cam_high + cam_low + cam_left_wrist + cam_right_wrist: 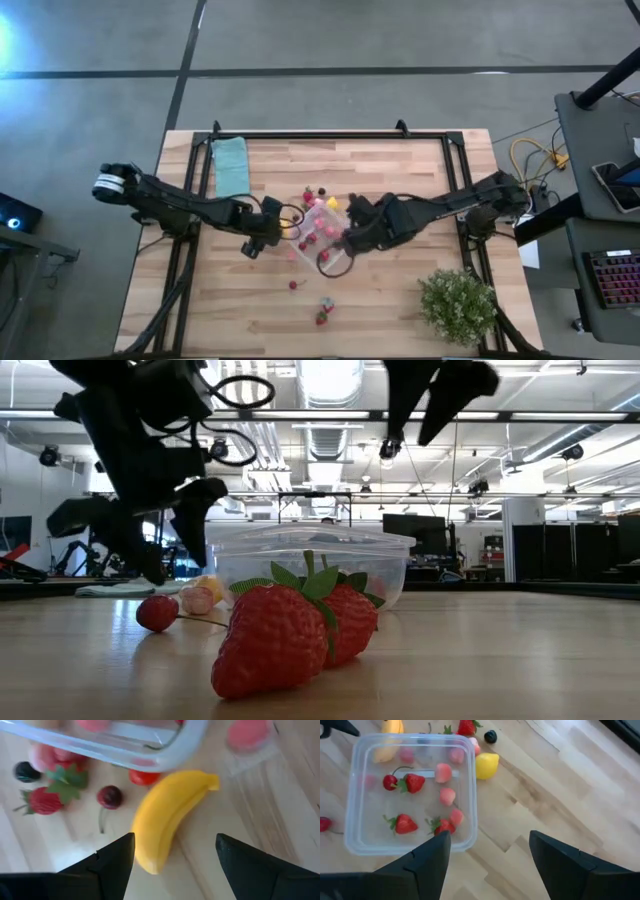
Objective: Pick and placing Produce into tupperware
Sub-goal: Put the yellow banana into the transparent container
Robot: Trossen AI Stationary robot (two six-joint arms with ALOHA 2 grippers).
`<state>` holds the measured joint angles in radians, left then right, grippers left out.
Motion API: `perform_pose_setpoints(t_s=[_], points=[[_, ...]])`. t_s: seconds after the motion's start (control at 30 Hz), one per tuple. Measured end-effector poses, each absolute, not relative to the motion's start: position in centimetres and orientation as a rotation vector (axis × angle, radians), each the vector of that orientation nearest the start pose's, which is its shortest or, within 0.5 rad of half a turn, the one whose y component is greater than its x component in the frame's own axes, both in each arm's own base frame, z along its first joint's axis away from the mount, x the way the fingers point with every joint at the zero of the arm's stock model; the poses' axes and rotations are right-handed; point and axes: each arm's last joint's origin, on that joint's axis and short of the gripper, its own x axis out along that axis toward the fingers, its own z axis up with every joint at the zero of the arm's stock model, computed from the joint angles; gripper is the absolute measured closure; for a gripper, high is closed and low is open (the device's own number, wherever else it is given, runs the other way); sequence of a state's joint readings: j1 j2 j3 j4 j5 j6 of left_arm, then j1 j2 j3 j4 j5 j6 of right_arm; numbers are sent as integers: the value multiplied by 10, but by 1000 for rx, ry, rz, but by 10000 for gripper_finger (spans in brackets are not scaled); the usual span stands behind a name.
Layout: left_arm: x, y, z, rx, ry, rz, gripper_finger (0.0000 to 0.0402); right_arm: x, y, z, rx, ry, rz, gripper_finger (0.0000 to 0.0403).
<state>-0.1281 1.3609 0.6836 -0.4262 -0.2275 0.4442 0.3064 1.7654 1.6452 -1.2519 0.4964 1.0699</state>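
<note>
The small clear, square plastic tub (pixel 410 795) sits mid-table, holding several red strawberries and pink pieces (pixel 411 782). The left gripper (pixel 175 855) hovers with fingers apart over a yellow plastic banana (pixel 167 815) lying just beside the tub's left wall. The right gripper (pixel 490 855) hangs above the tub's right edge, fingers apart and empty.
</note>
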Motion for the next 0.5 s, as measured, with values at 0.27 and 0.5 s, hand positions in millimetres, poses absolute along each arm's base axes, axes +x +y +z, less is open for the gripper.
perform_pose_setpoints(t_s=[0.27, 0.5], points=[[243, -13, 181, 508, 1047, -203, 139, 303, 114, 284, 464, 987, -830, 140], [250, 10, 179, 486, 1067, -225, 139, 296, 124, 271, 494, 986, -862, 140]])
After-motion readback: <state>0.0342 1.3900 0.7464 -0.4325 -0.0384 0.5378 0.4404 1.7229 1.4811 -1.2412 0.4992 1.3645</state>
